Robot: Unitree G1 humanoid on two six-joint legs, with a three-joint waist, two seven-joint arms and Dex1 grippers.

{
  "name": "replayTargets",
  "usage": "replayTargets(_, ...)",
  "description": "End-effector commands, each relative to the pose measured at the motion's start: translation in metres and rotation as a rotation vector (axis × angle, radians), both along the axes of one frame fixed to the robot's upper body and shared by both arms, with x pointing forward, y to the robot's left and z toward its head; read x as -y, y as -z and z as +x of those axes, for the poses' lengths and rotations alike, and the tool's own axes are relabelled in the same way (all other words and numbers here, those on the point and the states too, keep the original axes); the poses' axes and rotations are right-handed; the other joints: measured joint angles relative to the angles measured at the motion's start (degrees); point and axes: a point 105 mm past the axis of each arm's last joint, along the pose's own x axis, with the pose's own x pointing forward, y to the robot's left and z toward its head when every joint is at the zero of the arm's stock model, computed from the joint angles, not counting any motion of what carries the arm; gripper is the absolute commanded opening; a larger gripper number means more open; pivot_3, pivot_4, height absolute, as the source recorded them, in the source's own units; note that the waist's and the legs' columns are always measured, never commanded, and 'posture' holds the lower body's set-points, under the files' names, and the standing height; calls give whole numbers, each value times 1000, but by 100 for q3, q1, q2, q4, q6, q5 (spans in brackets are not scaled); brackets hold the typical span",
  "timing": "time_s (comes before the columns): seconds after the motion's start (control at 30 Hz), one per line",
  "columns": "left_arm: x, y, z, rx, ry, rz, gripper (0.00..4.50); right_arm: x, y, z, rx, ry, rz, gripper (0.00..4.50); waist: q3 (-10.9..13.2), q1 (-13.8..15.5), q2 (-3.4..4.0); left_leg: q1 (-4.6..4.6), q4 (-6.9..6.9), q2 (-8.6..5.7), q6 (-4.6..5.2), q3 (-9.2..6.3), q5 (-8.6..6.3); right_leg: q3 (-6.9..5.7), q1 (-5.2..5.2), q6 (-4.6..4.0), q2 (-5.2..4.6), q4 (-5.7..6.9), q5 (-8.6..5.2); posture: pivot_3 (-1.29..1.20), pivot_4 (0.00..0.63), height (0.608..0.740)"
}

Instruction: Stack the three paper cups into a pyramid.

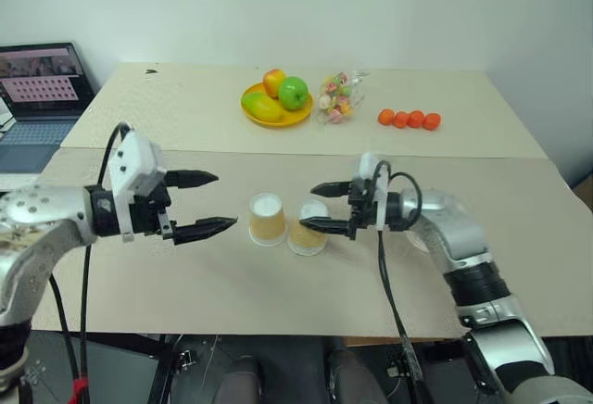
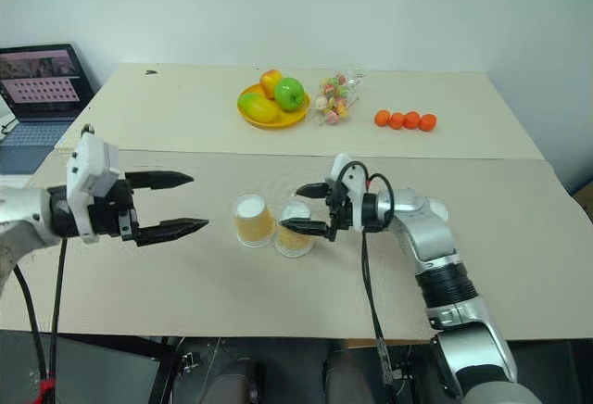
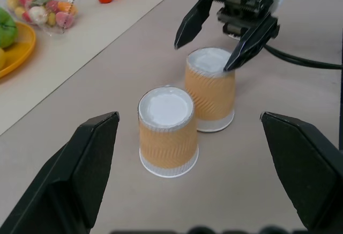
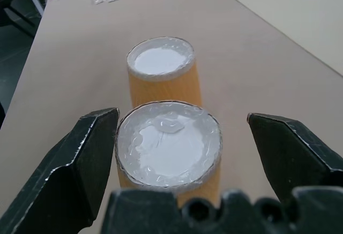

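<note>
Standing upside down, side by side on bench (image 1: pixel 139 284): two cups (image 1: pixel 267 219) (image 1: pixel 307 228) | right fingers (image 1: pixel 326 208) wide open around one, holding nothing | left fingers (image 1: pixel 206 204) wide open, empty | could bump cup, knock over.

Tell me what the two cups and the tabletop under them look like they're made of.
Cups: likely paper, matte, with diagonally ribbed orange sides and white bases and rims. Tabletop: matte beige sheet, possibly cardboard or laminate; can't tell which.

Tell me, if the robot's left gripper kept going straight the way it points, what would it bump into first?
Probably the nearer upside-down paper cup. The open left gripper points at it, though it may sit slightly above the cup.
</note>
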Motion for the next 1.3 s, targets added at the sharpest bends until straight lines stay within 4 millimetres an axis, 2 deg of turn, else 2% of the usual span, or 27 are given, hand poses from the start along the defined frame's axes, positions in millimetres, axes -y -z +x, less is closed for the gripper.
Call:
replayTargets(0.03,-4,-4,0,61,-17,-34,4500,28,-40,-1,57,50,47,4465,3,19,6,0,0,-2,0,1,0,0,1,0,-3,-1,0,0,150,734)
replayTargets(0.17,-7,9,1,55,-23,-29,4500,60,-59,-3,92,136,20,4465,5,21,4,-1,0,-3,0,2,0,0,1,0,-5,-3,-1,0,150,734)
replayTargets(0.37,-1,16,0,44,5,-68,4500,99,-80,-22,103,229,-26,4465,6,3,7,1,-2,-1,0,3,0,1,1,-1,-2,-2,-2,0,150,734)
replayTargets(0.43,0,18,1,45,14,-75,4500,109,-77,-32,78,249,-57,4465,6,20,7,-1,-2,-2,0,3,0,1,1,0,-3,-4,-3,0,150,734)
replayTargets(0.5,1,19,2,46,19,-76,4500,113,-61,-45,19,244,-110,4465,6,23,6,-1,-1,-2,0,3,0,1,4,1,-4,-6,-4,0,150,734)
replayTargets(0.6,3,19,4,51,28,-74,4500,109,-38,-61,-56,229,-161,4465,5,26,4,1,-1,-2,0,3,0,1,7,2,-3,-5,-4,0,150,734)
replayTargets(0.7,5,17,6,55,35,-77,4500,99,-21,-66,-90,235,-173,4465,6,-14,7,2,3,-3,0,14,0,14,5,5,-3,-5,-6,0,150,734)
replayTargets(0.87,8,15,7,59,46,-72,4500,79,0,-53,-87,277,-164,4465,4,-27,4,16,2,7,0,16,0,15,12,37,9,-4,-26,0,150,734)
replayTargets(1.07,9,11,9,74,46,-70,4500,56,22,-36,-70,290,-162,4465,5,0,3,2,3,3,0,14,0,16,4,6,5,-6,-8,0,150,734)
replayTargets(1.3,12,6,8,90,50,-69,4500,45,37,-22,-56,309,-155,4465,5,9,3,2,2,1,0,11,0,13,4,5,3,-5,-8,0,150,734)
